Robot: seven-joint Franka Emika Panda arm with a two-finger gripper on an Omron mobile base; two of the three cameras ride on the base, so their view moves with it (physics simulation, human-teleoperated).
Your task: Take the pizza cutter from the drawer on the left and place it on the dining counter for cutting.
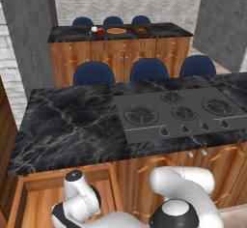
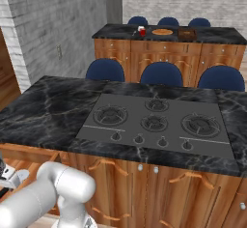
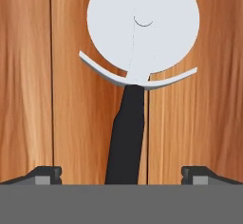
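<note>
Pizza cutter [image 3: 135,76]: lies flat on the drawer [image 3: 28,99] floor, dark handle running toward the camera.
Jaws: spread wide, released, one fingertip [image 3: 45,174] either side of the handle.

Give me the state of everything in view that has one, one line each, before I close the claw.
Drawer: pulled open, the arm reaching down into it.
Pizza cutter: lying flat on the wooden drawer floor, not gripped, handle running between the fingertips.
Claw: open wide, fingertips either side of the handle, not touching it.
Gas cooktop: no flames visible, nothing on the burners.
</note>
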